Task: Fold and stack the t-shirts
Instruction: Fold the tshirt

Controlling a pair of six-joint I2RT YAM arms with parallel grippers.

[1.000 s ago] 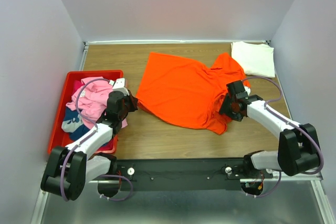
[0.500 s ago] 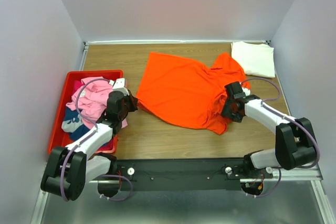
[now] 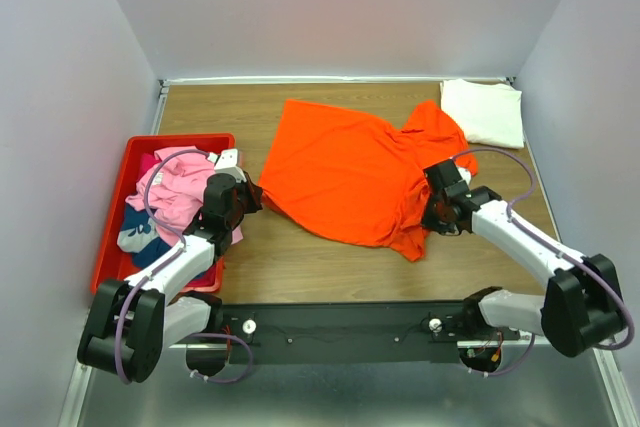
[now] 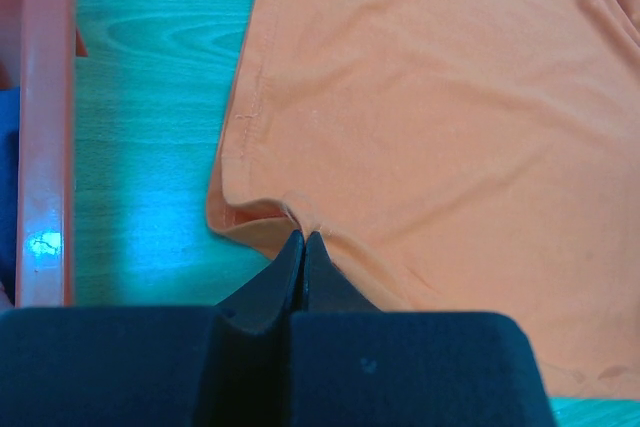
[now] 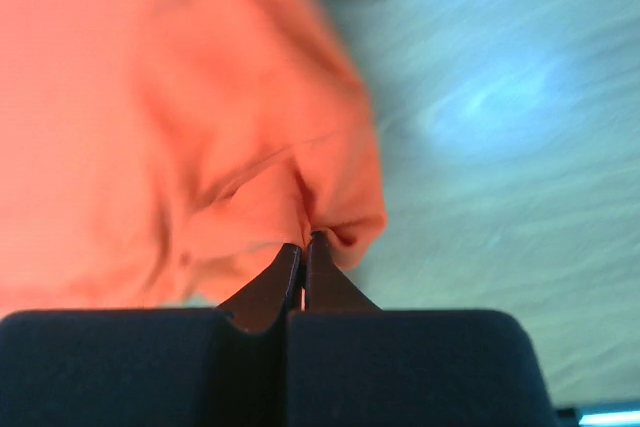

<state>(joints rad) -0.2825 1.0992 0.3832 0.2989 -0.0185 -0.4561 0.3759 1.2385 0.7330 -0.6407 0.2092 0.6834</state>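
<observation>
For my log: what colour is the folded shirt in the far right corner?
The folded shirt is cream-white; top external view.

The right pincer (image 3: 432, 209), clamped on the right-hand edge of the orange t-shirt (image 3: 340, 167), has only just closed. The shirt's near right corner, which a second ago bulged out to the right beneath the pincer, is now drawn in. It ends in a narrower point further left, and more bare wood shows to its right. The right arm's elbow (image 3: 585, 302) has swung out to the right and nearer, so the forearm lies flatter and longer. The cable (image 3: 505, 159) above the wrist now arches in a taller loop.
</observation>
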